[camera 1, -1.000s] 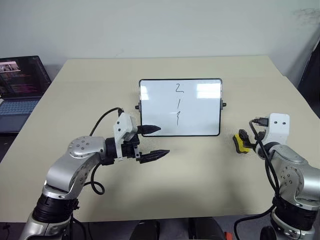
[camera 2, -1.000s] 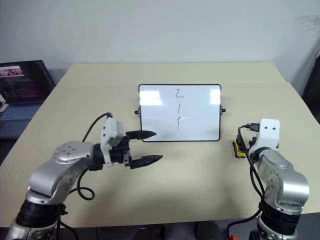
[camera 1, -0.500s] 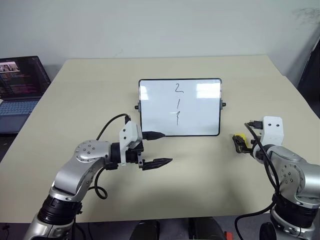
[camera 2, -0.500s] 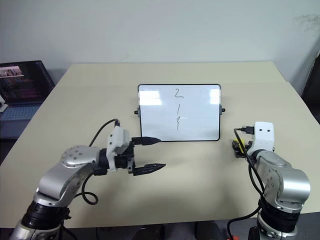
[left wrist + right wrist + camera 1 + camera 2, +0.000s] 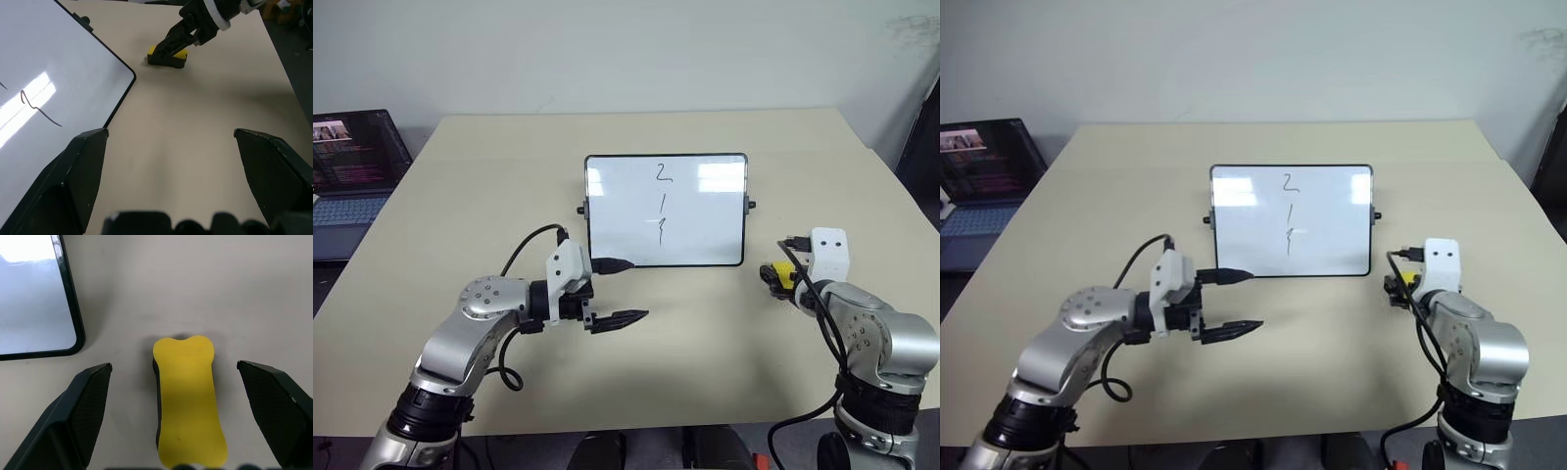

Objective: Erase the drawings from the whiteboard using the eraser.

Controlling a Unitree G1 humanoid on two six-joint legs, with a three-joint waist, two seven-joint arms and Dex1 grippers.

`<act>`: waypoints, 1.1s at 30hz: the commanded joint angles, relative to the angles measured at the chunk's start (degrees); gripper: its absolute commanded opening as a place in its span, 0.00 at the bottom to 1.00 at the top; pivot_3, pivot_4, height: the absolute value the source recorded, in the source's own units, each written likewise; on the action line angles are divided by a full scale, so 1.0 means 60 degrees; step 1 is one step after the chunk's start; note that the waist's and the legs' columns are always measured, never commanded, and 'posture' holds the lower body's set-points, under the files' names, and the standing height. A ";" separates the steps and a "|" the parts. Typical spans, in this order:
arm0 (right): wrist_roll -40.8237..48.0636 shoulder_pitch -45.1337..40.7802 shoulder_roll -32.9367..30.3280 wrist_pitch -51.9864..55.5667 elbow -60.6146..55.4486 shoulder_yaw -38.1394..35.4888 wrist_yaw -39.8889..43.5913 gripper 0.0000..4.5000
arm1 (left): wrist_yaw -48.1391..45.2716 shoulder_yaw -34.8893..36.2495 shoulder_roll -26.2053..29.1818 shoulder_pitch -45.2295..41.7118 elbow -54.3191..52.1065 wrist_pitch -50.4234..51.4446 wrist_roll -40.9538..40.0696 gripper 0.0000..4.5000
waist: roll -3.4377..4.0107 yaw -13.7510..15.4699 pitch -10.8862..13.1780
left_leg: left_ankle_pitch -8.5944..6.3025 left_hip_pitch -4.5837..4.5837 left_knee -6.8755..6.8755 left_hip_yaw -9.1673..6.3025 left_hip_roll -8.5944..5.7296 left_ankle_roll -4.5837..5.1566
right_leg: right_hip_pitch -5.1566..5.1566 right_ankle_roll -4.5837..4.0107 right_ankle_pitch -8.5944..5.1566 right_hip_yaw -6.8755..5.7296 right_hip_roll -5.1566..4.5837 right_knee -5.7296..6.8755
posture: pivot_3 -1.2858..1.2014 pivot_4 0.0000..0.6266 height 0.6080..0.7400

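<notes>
The whiteboard (image 5: 705,225) stands propped near the table's middle, with the drawings (image 5: 663,201) in a vertical column on it. The yellow eraser (image 5: 784,273) lies flat on the table just right of the board's lower right corner. My right gripper (image 5: 775,277) is down at the eraser, open. In the right wrist view its fingers (image 5: 93,382) stand either side of the eraser (image 5: 188,396) without touching it. My left gripper (image 5: 636,289) hovers open and empty in front of the board's lower left corner, pointing right. The left wrist view shows the board's edge (image 5: 73,73) and the eraser (image 5: 168,55).
An open laptop (image 5: 352,166) sits off the table's far left. The beige table (image 5: 705,333) runs wide around the board, and a wall stands behind its far edge. A black cable (image 5: 524,245) loops from my left wrist.
My right gripper has shifted left and down, closer over the eraser, and stayed open. The left gripper is almost where it was, still open.
</notes>
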 commanded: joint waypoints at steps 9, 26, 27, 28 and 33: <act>-0.0111 0.0173 0.0055 -0.0734 0.0318 0.0007 -0.0037 1.00 | 0.0182 0.0202 0.0059 0.0000 -0.0302 -0.0169 0.0016 1.00 | 0.0000 -0.0001 0.0000 | 0.0000 0.0000 0.0000 0.0001 -0.0001 0.0000 | -0.0001 0.0000 0.0000 0.0000 0.0000 0.0002 | 0.52 0.24 1.00; -0.0351 0.0239 -0.0062 -0.1084 0.0538 -0.0094 -0.0048 1.00 | 0.0240 0.0262 0.0053 -0.0079 -0.0228 -0.0280 0.0018 1.00 | 0.0000 -0.0002 0.0000 | 0.0000 0.0000 0.0000 0.0000 0.0000 0.0000 | -0.0001 0.0000 0.0000 0.0000 0.0000 0.0003 | 0.52 0.24 1.00; -0.0356 0.0221 -0.0060 -0.1075 0.0533 -0.0105 -0.0058 0.96 | 0.0254 0.0265 0.0050 -0.0080 -0.0229 -0.0286 0.0024 1.00 | 0.0000 -0.0003 0.0000 | 0.0000 0.0000 0.0000 0.0001 0.0000 0.0000 | -0.0001 0.0000 0.0000 -0.0001 0.0000 0.0002 | 0.52 0.24 1.00; -0.0357 0.0201 -0.0060 -0.1064 0.0525 -0.0119 -0.0064 0.91 | 0.0264 0.0268 0.0050 -0.0078 -0.0238 -0.0275 0.0017 1.00 | 0.0000 -0.0002 0.0000 | 0.0000 0.0000 0.0000 0.0001 0.0000 0.0000 | -0.0001 0.0000 0.0000 -0.0001 0.0000 0.0002 | 0.52 0.24 1.00; -0.0370 0.0132 -0.0030 -0.1046 0.0524 -0.0146 -0.0114 0.54 | 0.0281 0.0256 0.0049 -0.0120 -0.0224 -0.0268 0.0030 1.00 | 0.0000 -0.0002 0.0000 | 0.0000 0.0000 0.0000 0.0001 0.0000 0.0000 | -0.0001 0.0000 0.0000 0.0001 0.0000 0.0003 | 0.52 0.24 1.00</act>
